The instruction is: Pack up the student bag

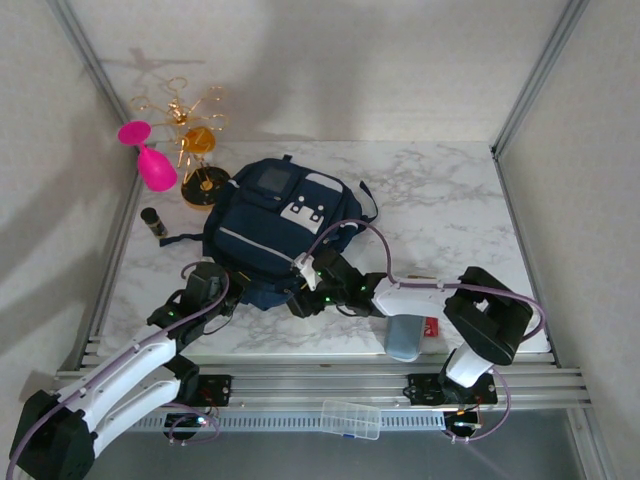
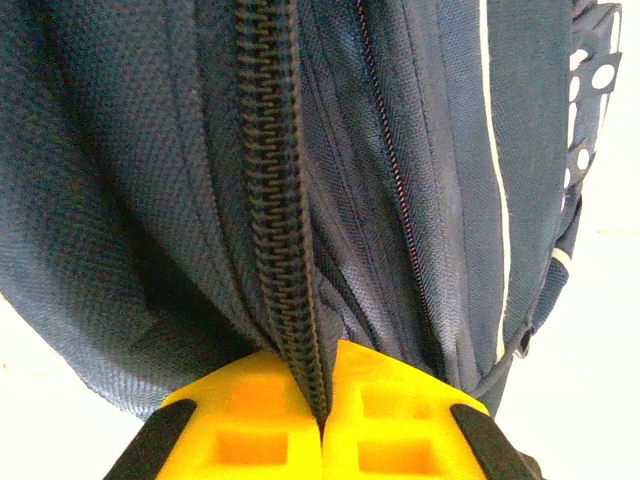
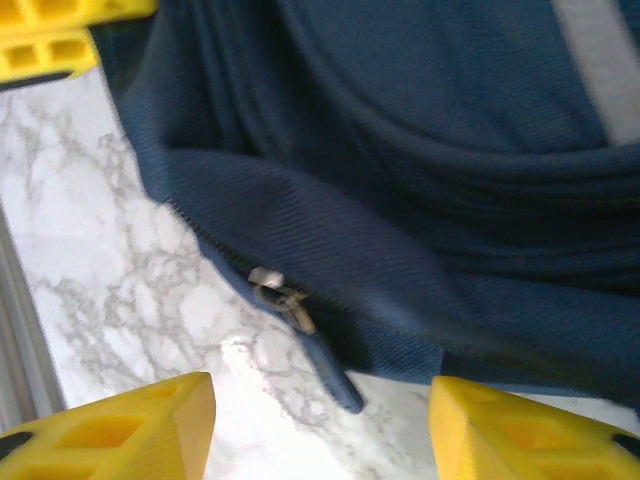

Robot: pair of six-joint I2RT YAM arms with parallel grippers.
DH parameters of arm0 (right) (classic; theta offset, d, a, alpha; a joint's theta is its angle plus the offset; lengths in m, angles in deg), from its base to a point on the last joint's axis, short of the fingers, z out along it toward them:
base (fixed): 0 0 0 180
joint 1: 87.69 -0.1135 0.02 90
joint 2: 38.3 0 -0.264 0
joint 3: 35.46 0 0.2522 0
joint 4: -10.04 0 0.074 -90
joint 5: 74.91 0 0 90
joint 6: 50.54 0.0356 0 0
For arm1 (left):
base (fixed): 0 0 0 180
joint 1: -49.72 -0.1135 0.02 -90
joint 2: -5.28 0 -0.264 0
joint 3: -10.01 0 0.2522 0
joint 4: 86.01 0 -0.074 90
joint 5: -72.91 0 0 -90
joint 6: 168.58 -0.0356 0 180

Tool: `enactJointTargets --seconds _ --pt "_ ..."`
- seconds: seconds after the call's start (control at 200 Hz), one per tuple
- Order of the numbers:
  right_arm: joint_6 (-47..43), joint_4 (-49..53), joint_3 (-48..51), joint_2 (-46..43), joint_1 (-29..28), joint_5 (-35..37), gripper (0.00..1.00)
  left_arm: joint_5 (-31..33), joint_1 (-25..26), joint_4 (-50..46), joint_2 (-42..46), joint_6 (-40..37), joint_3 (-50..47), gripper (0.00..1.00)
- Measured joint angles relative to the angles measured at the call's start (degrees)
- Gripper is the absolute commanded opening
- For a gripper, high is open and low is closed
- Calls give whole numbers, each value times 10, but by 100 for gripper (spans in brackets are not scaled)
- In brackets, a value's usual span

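Note:
The student bag [image 1: 275, 215], navy with thin white stripes and a white buckle patch, lies in the middle of the marble table. My left gripper [image 1: 232, 288] is at its near left edge. In the left wrist view its yellow fingers [image 2: 250, 420] are shut on the bag's zip seam [image 2: 275, 200]. My right gripper [image 1: 306, 298] is at the bag's near edge. It stands open [image 3: 320, 425] over the table, with the metal zip slider and blue pull tab [image 3: 300, 320] lying free just ahead of it. The left gripper's yellow fingers [image 3: 50, 40] show at the top left of the right wrist view.
A pink goblet [image 1: 150, 160], a gold wire stand [image 1: 195, 140] and a dark cylinder [image 1: 153, 222] stand at the back left. A pale blue container [image 1: 405, 335] with something red [image 1: 432, 325] beside it sits near the right arm. A clear plastic case [image 1: 350, 418] lies on the front rails.

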Motion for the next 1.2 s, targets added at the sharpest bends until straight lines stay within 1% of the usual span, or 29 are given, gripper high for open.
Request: enactJointTargets --seconds 0.095,0.195,0.245,0.31,0.411,0.531,0.591,0.736,0.786,0.861,0.931,1.001,1.201 --pt "-6 -15 0 14 6 -1 61 0 0 5 -9 0 0 0" --pt "-17 -27 -4 40 7 -24 58 0 0 7 -18 0 3 0" --pt "-19 -33 -5 49 7 -31 54 0 0 9 -24 0 5 0" --pt "-21 -38 -5 51 7 -39 45 0 0 11 -32 0 7 0" --pt "-23 -64 -4 51 5 -52 38 0 0 15 -45 0 10 0" --pt "-25 -82 1 52 5 -58 37 0 0 15 -59 -2 18 0" --pt "-26 -91 1 61 5 -59 30 0 0 15 -64 -3 21 0" --pt "-25 -96 -9 100 5 -58 26 -5 0 20 -76 -3 22 0" --pt "-24 -96 -12 106 5 -57 21 -7 0 21 -76 -2 22 0" --pt "-21 -93 -14 104 5 -51 12 -6 0 24 -75 -2 22 0" --pt "-11 -86 -14 98 5 -42 7 -6 0 24 -72 -2 22 0" --pt "0 -66 -20 89 4 -26 0 -6 0 24 -70 -3 22 0" --pt "52 3 -34 50 -4 33 0 -5 0 10 -54 -16 31 0"
